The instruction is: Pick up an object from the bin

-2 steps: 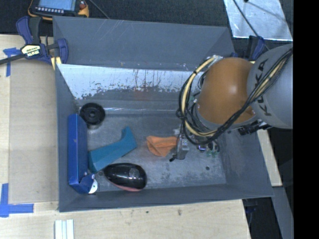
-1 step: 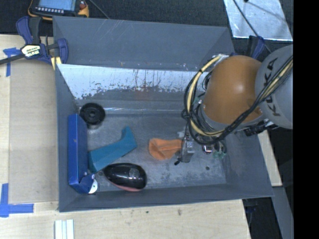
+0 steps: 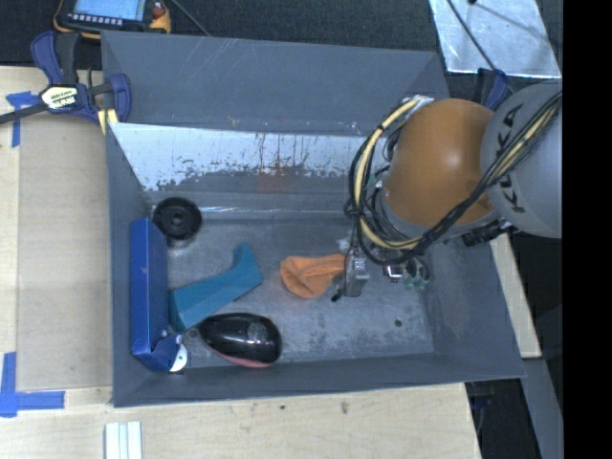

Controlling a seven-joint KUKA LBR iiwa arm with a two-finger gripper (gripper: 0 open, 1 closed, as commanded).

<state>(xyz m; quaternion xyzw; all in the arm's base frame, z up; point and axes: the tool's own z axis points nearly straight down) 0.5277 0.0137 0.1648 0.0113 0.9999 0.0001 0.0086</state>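
While the arm hangs low in the grey bin, its gripper sits against the right end of the crumpled orange lump, mid-floor. Open or clamped, I can't tell.

- One camera hangs above the grey metal bin, looking down and a little from one side, so the far wall tilts into sight.
- It stands near enough that the whole bin fits with a narrow margin around.
- The arm, with its orange cover, enters from the right.
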